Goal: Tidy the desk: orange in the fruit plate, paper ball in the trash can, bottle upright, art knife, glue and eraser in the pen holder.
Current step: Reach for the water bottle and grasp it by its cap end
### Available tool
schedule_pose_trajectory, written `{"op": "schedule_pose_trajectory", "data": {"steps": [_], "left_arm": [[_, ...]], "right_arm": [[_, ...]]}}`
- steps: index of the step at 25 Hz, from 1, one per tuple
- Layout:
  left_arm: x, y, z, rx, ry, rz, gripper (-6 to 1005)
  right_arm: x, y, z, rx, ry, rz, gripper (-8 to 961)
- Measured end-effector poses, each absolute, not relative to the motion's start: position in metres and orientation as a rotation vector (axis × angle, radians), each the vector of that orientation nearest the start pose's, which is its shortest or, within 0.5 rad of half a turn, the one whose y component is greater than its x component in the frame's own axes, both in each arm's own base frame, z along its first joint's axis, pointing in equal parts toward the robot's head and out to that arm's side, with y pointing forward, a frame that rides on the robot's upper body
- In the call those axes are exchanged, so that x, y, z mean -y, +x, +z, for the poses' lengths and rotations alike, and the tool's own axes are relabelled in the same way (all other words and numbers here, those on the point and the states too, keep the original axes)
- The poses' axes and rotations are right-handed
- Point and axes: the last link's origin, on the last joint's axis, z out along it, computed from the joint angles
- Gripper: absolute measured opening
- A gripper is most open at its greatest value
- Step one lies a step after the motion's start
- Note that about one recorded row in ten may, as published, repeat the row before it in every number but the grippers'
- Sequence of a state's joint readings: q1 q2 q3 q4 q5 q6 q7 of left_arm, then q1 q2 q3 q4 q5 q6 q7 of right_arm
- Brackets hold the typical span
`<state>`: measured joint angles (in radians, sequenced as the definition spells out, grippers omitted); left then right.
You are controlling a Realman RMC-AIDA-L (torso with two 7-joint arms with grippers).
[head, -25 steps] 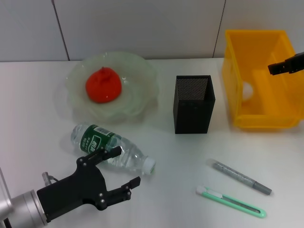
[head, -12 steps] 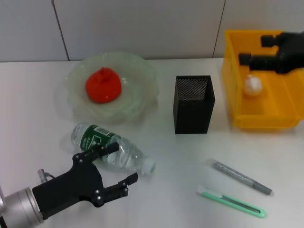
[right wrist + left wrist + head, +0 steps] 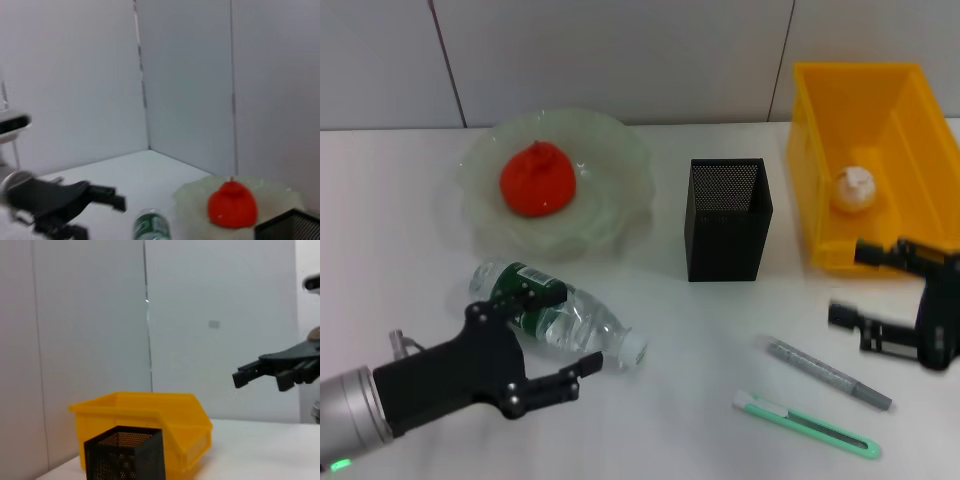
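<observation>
The left gripper (image 3: 548, 335) is spreading its jaws wide above the lying bottle (image 3: 558, 315) near the counter's (image 3: 390, 230) front left, not yet closing on it. The right gripper (image 3: 865, 285), jaws also apart and carrying nothing, is hovering near the right edge, just in front of the yellow trash can (image 3: 910, 120), which is holding the paper ball (image 3: 852, 187). The orange (image 3: 536, 178) is sitting in the fruit plate (image 3: 620, 200) at the back left. The pen holder (image 3: 727, 220) is standing mid-counter; what it holds cannot be seen. A grey pen-like stick (image 3: 828, 373) and the art knife (image 3: 805, 424) are lying at the front right.

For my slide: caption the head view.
Open left claw hovers above the lying bottle; open right claw hangs above the pens.
</observation>
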<state>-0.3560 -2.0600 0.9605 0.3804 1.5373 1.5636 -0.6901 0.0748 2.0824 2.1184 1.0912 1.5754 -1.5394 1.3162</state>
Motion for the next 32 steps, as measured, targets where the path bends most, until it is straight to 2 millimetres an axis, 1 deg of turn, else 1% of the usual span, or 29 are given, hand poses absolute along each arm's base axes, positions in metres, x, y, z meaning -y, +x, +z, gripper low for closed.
{"op": "schedule_pose_trajectory", "data": {"steps": [1, 2, 3, 4, 5, 6, 7, 8, 9, 10, 11, 14, 15, 16, 17, 18, 19, 20, 23, 25, 26, 32], "left_arm": [[-0.268, -0.289, -0.033, 0.151, -2.555, -0.888, 840], [-0.275, -0.285, -0.026, 0.115, -2.594, -0.850, 840], [-0.275, -0.285, -0.026, 0.115, -2.594, -0.850, 840], [-0.278, -0.284, -0.025, 0.111, -2.610, -0.836, 840], [-0.283, -0.280, -0.021, 0.090, -2.638, -0.804, 841], [-0.290, -0.273, -0.016, 0.053, -2.672, -0.766, 841], [-0.296, -0.266, -0.012, 0.004, -2.709, -0.724, 841], [-0.310, -0.245, -0.008, -0.082, -2.815, -0.576, 840], [-0.310, -0.245, -0.008, -0.082, -2.815, -0.576, 840], [-0.317, -0.233, -0.009, -0.130, -2.870, -0.464, 840], [-0.317, -0.233, -0.009, -0.130, -2.870, -0.464, 840], [-0.326, -0.213, -0.014, -0.219, -2.945, -0.269, 841], [-0.331, -0.199, -0.021, -0.290, -2.977, -0.142, 841], [-0.331, -0.199, -0.021, -0.290, -2.977, -0.142, 841], [-0.333, -0.193, -0.026, -0.324, -2.987, -0.081, 841], [-0.338, -0.184, -0.039, -0.420, -2.986, 0.068, 841], [-0.338, -0.184, -0.039, -0.420, -2.986, 0.068, 841], [-0.338, -0.181, -0.043, -0.454, -2.981, 0.114, 841], [-0.341, -0.167, -0.050, -0.612, -2.946, 0.226, 841], [-0.341, -0.167, -0.050, -0.612, -2.946, 0.226, 840], [-0.345, -0.162, -0.051, -0.678, -2.923, 0.301, 840], [-0.346, -0.162, -0.052, -0.694, -2.919, 0.334, 840]], "right_arm": [[-0.259, 0.279, 0.046, -0.392, -2.524, 0.757, 781], [-0.249, 0.290, 0.038, -0.380, -2.523, 0.784, 781], [-0.249, 0.290, 0.038, -0.380, -2.523, 0.784, 781], [-0.240, 0.300, 0.032, -0.375, -2.513, 0.817, 781], [-0.236, 0.305, 0.030, -0.377, -2.502, 0.836, 781], [-0.227, 0.311, 0.027, -0.375, -2.485, 0.876, 781], [-0.223, 0.313, 0.025, -0.373, -2.480, 0.890, 781], [-0.218, 0.317, 0.023, -0.385, -2.476, 0.900, 782], [-0.218, 0.317, 0.023, -0.385, -2.476, 0.900, 782], [-0.214, 0.321, 0.021, -0.409, -2.464, 0.899, 782], [-0.214, 0.321, 0.021, -0.409, -2.464, 0.899, 782], [-0.209, 0.326, 0.021, -0.443, -2.442, 0.904, 782], [-0.207, 0.328, 0.021, -0.463, -2.424, 0.914, 782], [-0.207, 0.328, 0.021, -0.463, -2.424, 0.914, 782], [-0.206, 0.329, 0.021, -0.472, -2.418, 0.919, 782], [-0.204, 0.331, 0.020, -0.493, -2.411, 0.927, 782], [-0.204, 0.331, 0.020, -0.493, -2.411, 0.927, 782], [-0.201, 0.332, 0.018, -0.514, -2.406, 0.931, 782], [-0.196, 0.335, 0.016, -0.541, -2.398, 0.935, 781], [-0.195, 0.336, 0.016, -0.550, -2.395, 0.936, 781], [-0.194, 0.336, 0.015, -0.554, -2.394, 0.936, 781], [-0.191, 0.338, 0.012, -0.582, -2.388, 0.947, 782]]}}
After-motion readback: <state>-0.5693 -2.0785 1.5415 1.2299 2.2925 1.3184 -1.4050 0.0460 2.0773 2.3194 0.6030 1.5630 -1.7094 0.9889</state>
